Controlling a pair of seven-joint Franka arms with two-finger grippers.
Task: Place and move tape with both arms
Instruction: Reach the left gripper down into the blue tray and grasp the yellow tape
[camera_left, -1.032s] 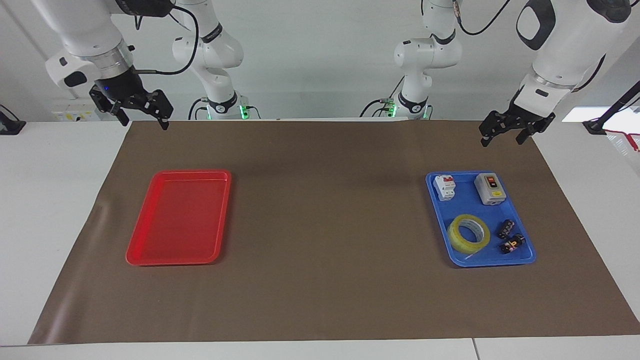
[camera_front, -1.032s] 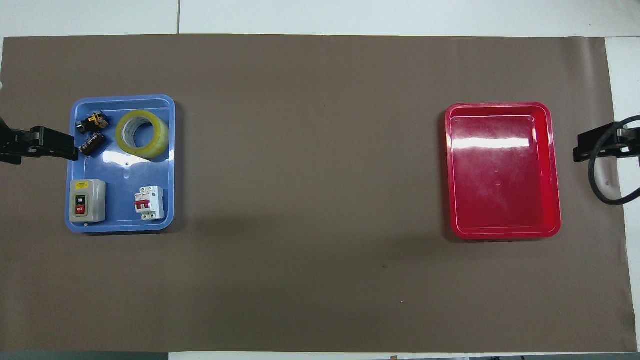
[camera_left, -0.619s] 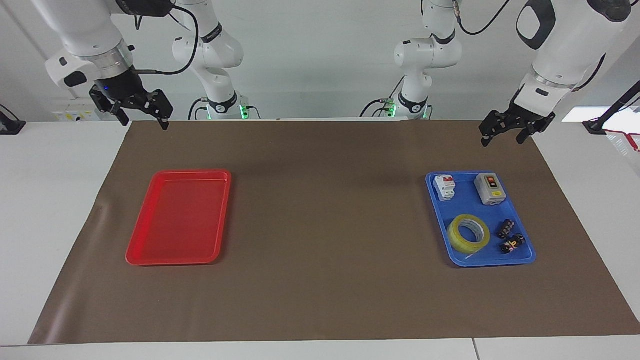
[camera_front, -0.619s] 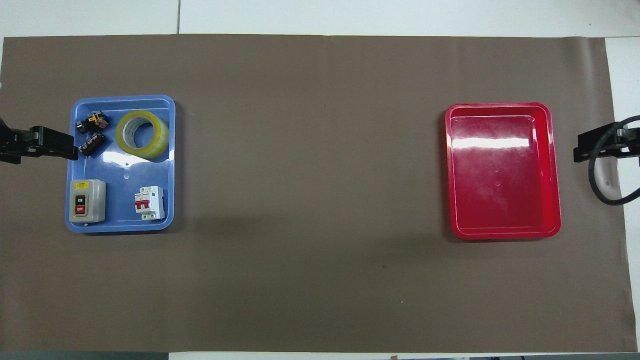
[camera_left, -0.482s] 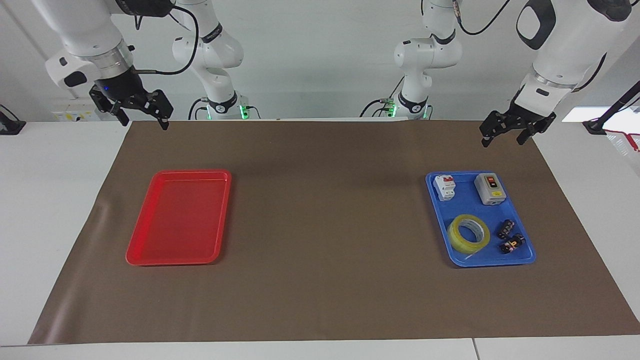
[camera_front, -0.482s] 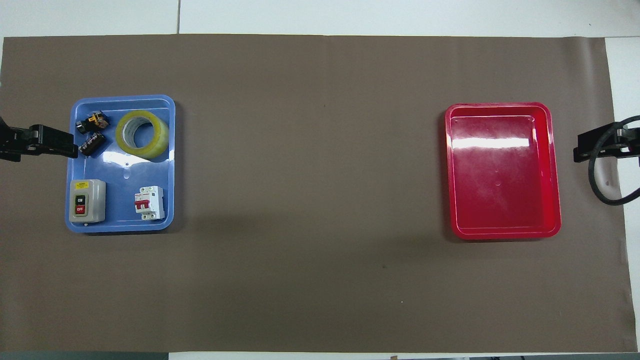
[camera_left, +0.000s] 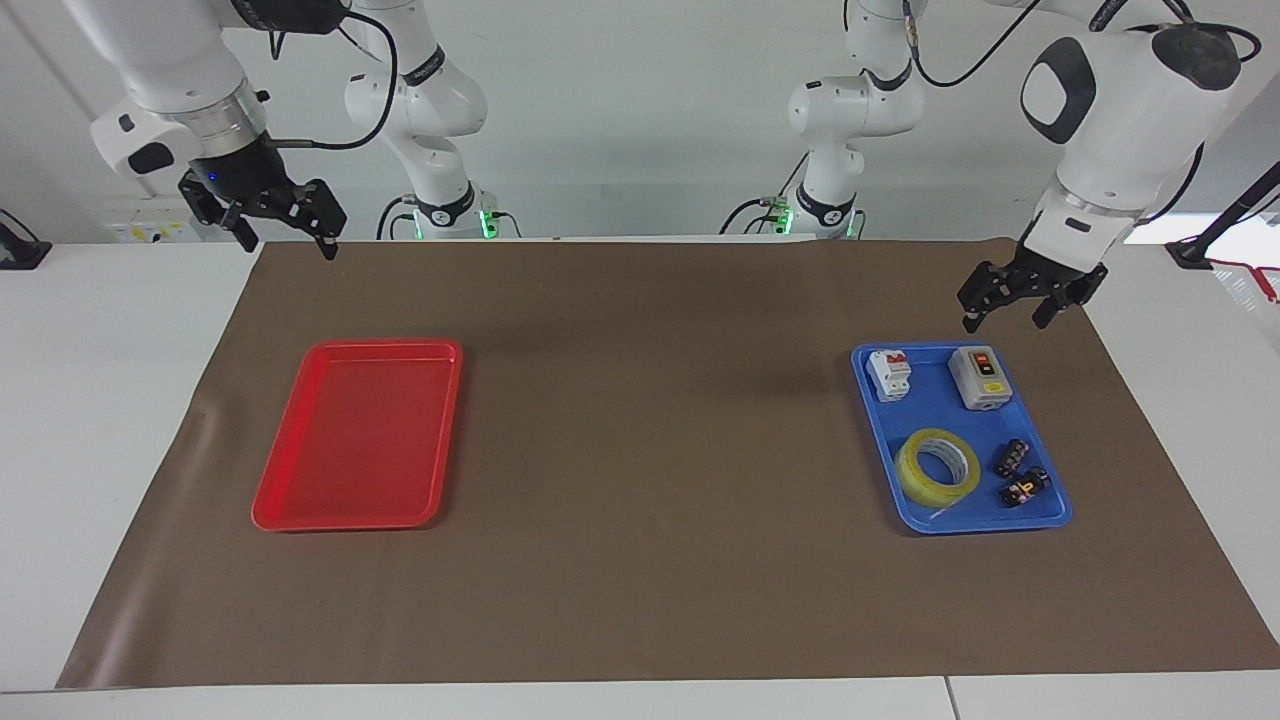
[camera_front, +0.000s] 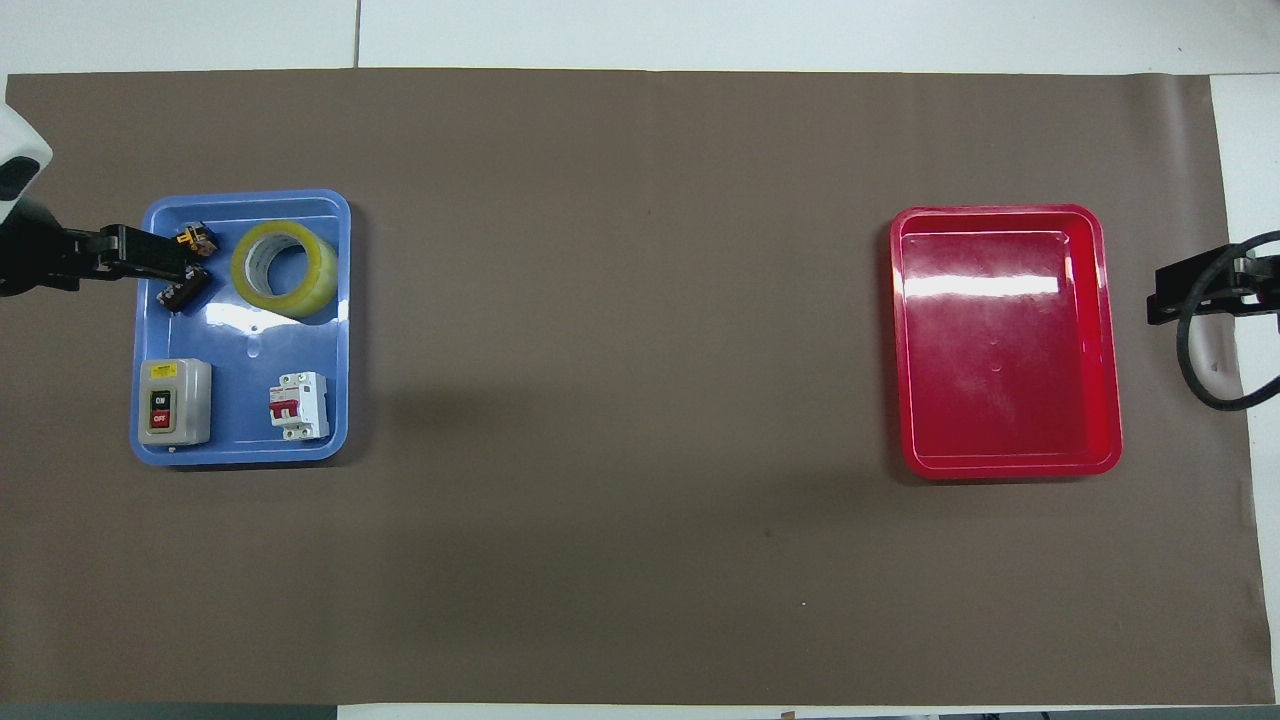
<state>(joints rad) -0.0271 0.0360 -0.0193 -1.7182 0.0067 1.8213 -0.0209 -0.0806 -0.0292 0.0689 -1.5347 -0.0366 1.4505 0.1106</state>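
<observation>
The tape (camera_left: 915, 478) is a yellow translucent roll lying flat in the blue tray (camera_left: 1050, 516), in the part farther from the robots. It also shows in the overhead view (camera_front: 322, 272). My left gripper (camera_left: 1004, 322) is open and empty, up in the air over the blue tray's edge (camera_front: 240, 455) toward the left arm's end, apart from the tape. In the overhead view my left gripper (camera_front: 170, 262) overlaps the small black parts. My right gripper (camera_left: 288, 246) is open and empty, waiting raised over the mat's edge; its tip shows in the overhead view (camera_front: 1165, 300).
The blue tray also holds a grey switch box (camera_left: 979, 377), a white circuit breaker (camera_left: 889, 374) and two small black parts (camera_left: 1012, 458) beside the tape. A red tray (camera_left: 350, 520) lies toward the right arm's end. A brown mat (camera_left: 650, 450) covers the table.
My left gripper has come down and moved out over the blue tray's edge. The right arm, the tape and both trays have not moved.
</observation>
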